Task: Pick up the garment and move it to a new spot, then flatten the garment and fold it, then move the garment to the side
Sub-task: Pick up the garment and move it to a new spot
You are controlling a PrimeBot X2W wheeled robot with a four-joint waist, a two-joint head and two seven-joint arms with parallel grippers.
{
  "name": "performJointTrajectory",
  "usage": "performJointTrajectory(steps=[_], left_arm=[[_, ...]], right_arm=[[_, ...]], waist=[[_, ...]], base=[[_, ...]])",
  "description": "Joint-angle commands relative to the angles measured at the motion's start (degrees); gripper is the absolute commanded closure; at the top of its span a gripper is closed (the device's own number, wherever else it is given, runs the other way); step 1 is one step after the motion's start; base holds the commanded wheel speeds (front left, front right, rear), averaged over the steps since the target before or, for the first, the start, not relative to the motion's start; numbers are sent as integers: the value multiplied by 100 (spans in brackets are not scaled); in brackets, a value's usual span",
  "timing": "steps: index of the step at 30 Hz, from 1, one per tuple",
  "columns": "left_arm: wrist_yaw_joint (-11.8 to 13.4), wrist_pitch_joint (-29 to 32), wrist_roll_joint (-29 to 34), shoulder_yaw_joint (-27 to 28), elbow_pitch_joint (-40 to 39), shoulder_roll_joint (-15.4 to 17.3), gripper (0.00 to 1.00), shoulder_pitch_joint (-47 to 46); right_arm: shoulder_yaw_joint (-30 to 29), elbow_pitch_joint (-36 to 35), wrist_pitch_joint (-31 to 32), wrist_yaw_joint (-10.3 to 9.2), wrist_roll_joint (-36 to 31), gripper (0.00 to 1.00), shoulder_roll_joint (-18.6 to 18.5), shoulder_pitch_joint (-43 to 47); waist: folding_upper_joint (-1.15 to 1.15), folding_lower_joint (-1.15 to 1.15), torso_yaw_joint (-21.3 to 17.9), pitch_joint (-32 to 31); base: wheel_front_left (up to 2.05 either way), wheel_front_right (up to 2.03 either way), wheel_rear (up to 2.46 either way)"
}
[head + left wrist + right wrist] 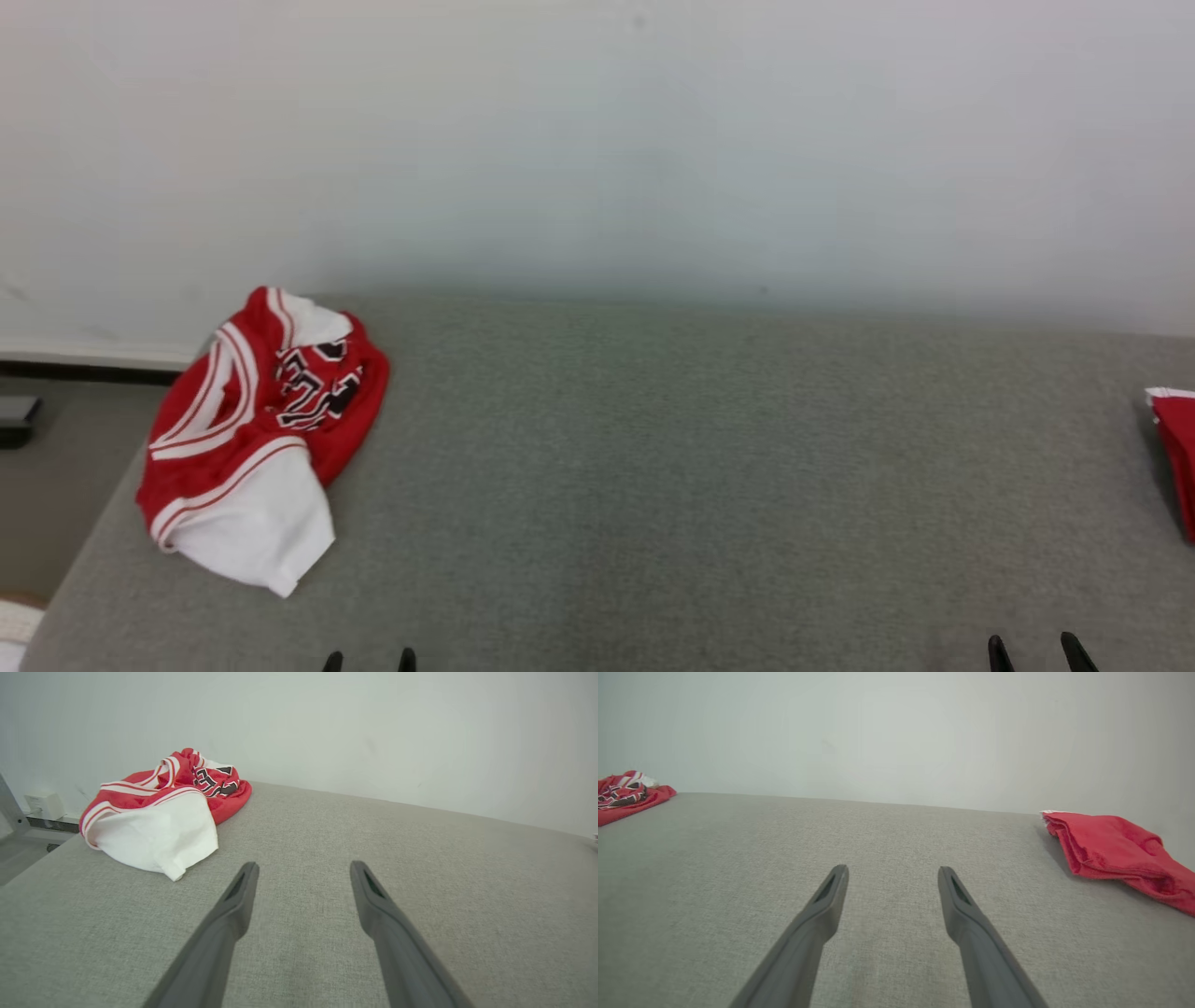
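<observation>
The garment is a red and white jersey with black lettering, lying crumpled at the far left of the grey table. In the left wrist view the garment lies ahead and to the left of my left gripper, which stands open and empty over bare table. My left gripper shows its fingertips at the bottom edge of the head view, nearer than the garment and to its right. My right gripper sits at the lower right, open and empty. The garment appears far left in the right wrist view.
A folded red cloth lies at the table's right edge, also to the right in the right wrist view. A pale wall rises behind the table. Floor and a baseboard show past the table's left edge.
</observation>
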Motion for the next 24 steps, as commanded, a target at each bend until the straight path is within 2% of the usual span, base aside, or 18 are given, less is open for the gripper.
performJointTrajectory(steps=[1, 6, 12, 16, 24], left_arm=[[-21, -1, 59, 46, 13, 21, 0, 50], [-61, -1, 116, 198, 0, 20, 0, 201], [-33, -1, 21, 344, -106, 19, 0, 366], [-11, -1, -34, 372, -169, 19, 0, 377], [-225, -1, 68, 587, -232, 107, 0, -230]], right_arm=[[48, 1, -16, -12, 28, 0, 42, 61], [230, 27, -16, -12, 34, 0, 80, -38], [394, 67, -15, -12, 48, 0, 92, -129], [413, 47, -9, -12, 49, 0, 60, -128], [380, -49, -9, -12, 46, 0, -96, -264]], waist=[[0, 0, 475, -40], [0, 0, 1124, -92], [0, 0, 1560, -112], [0, 0, 1609, -60], [0, 0, 1371, 443]], base=[[0, 0, 0], [0, 0, 0], [0, 0, 0], [0, 0, 0], [0, 0, 0]])
